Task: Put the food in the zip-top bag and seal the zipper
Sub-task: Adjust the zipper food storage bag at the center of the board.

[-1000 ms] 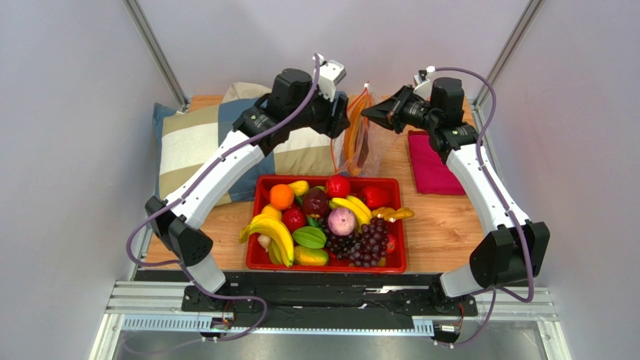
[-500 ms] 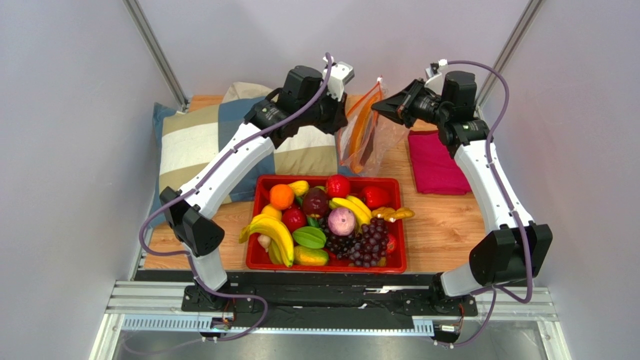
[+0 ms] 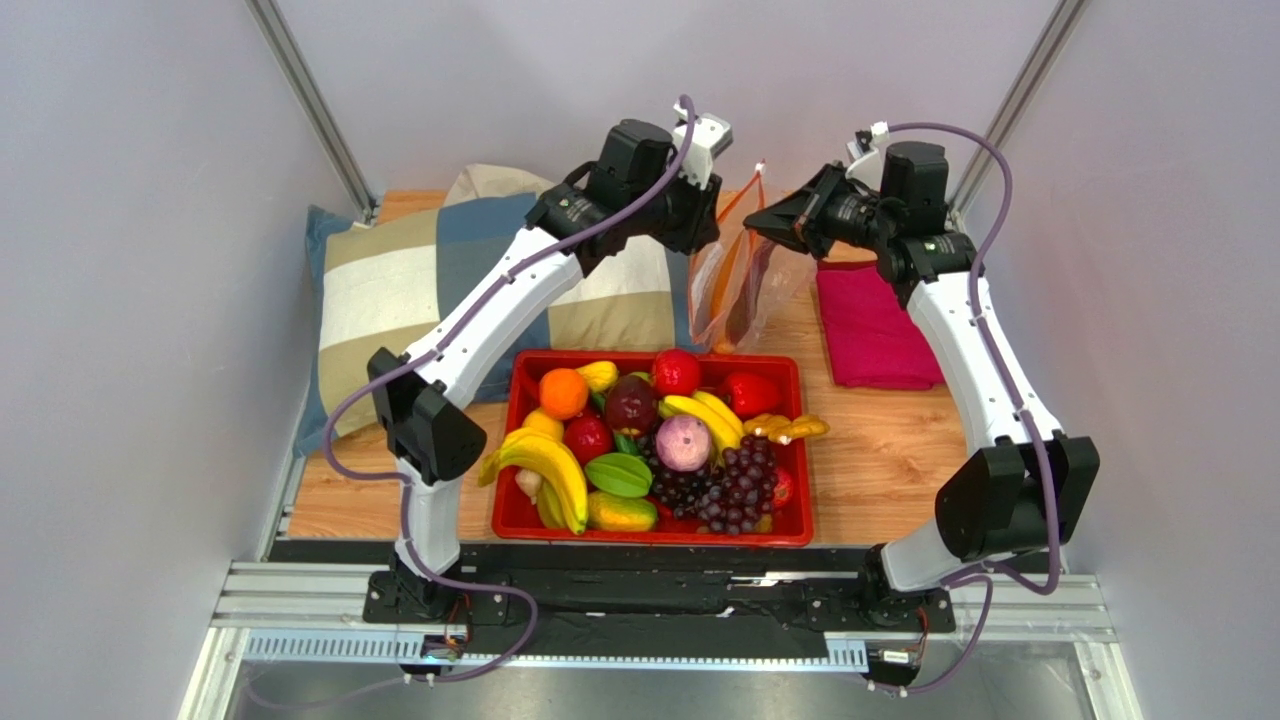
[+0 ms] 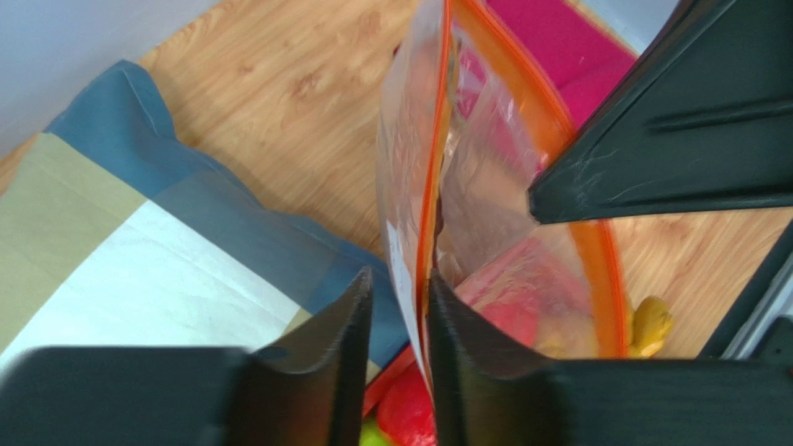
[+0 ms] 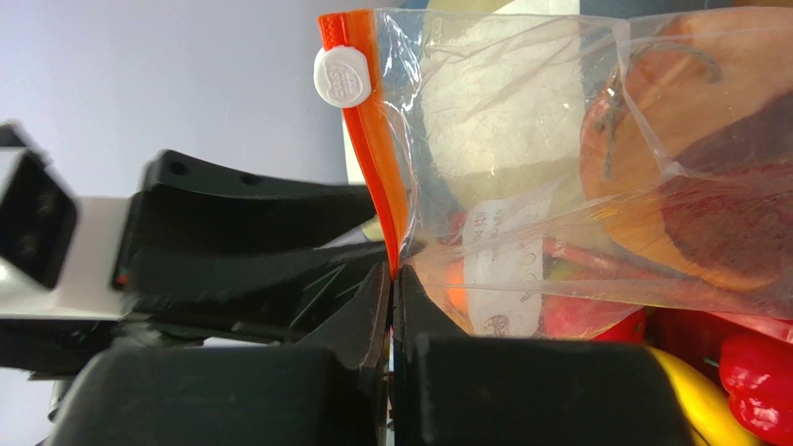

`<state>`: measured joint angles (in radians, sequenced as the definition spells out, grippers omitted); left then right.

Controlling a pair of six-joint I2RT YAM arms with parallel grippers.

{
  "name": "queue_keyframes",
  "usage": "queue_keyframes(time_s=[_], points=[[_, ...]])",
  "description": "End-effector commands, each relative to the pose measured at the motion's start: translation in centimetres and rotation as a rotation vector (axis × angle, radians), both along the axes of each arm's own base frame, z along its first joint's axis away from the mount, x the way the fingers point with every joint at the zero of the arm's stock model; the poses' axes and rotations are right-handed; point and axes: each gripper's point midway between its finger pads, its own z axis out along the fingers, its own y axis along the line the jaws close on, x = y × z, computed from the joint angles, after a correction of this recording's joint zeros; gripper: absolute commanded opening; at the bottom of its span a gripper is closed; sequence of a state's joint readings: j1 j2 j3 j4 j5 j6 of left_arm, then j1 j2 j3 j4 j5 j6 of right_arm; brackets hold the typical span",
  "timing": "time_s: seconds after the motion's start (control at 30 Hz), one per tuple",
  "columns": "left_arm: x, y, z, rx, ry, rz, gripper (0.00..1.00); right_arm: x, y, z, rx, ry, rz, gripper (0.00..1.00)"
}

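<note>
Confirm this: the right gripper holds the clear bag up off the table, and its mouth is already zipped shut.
Not shut. The left wrist view shows the zip-top bag with its mouth gaping, the zipper strips apart. The right gripper does hold it up.

The zip-top bag [image 5: 577,158] is glossy, crinkled clear plastic; the table [image 3: 887,450] is matt wood; the pillow [image 3: 406,285] is soft cloth.

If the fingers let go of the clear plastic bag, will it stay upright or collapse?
The crinkly clear plastic bag with the orange zipper strip would probably sag: its film wrinkles and folds where the right gripper pinches it. The orange-rimmed maroon slice inside would likely pull it down and topple it.
</note>
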<state>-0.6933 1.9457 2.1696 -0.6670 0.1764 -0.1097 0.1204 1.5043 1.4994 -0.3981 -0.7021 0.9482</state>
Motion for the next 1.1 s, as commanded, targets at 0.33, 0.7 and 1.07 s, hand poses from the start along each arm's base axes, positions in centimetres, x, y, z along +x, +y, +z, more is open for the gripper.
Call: queue_keyframes(time_s=[0.33, 0.7, 1.07], points=[[3.8, 1.7, -1.2, -0.029, 0.038, 0.072, 0.01, 1.4, -5.7, -2.9, -0.246, -0.008, -0.092, 0.00], [-1.3, 4.1, 0.9, -0.095, 0.038, -0.069, 0.99, 2.5, -4.4, -6.7, -0.195, 0.061, -0.045, 0.00], [-14.7, 10.1, -5.7, 0.062, 0.114, -0.355, 0.99, 0.0, -4.8, -6.1, -0.265, 0.067, -0.007, 0.00]])
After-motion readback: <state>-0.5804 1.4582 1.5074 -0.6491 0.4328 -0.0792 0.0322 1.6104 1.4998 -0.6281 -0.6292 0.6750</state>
